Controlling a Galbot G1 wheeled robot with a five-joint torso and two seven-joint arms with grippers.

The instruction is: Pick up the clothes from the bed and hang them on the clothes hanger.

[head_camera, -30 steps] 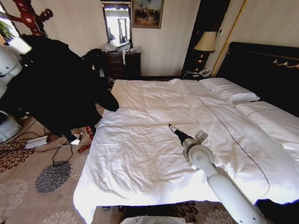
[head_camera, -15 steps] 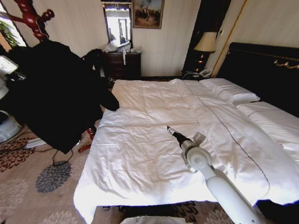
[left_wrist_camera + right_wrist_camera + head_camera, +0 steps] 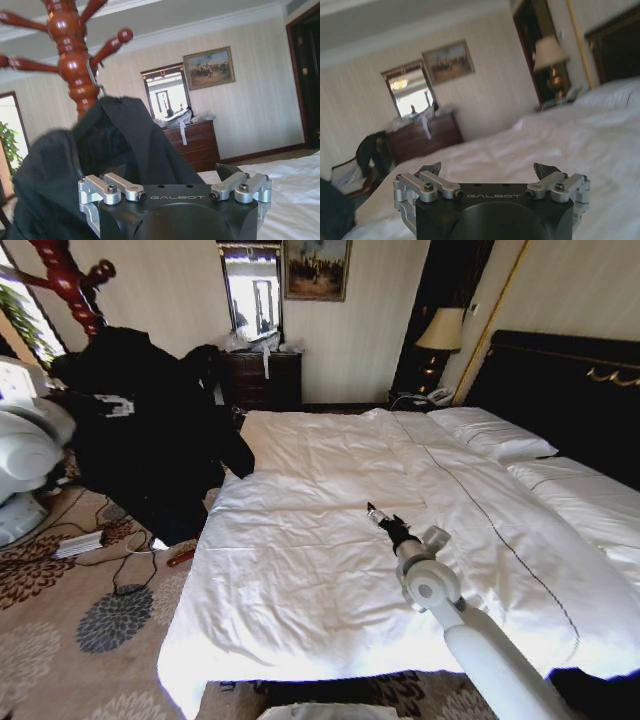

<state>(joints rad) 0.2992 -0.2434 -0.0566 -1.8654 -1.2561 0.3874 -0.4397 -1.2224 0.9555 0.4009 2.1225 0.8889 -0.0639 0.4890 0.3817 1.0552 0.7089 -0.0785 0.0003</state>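
Black jacket (image 3: 150, 430) is hanging off the bed (image 3: 330, 540) by the wooden coat stand (image 3: 70, 55), L gripper (image 3: 175, 187) w/ fingers apart, R gripper (image 3: 490, 182) idling spread over duvet; hanger seating unclear, probably slip risk.

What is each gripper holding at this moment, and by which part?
Nothing. The left gripper stands open before the clothes hanging at the coat stand; the right gripper is open above the bed.
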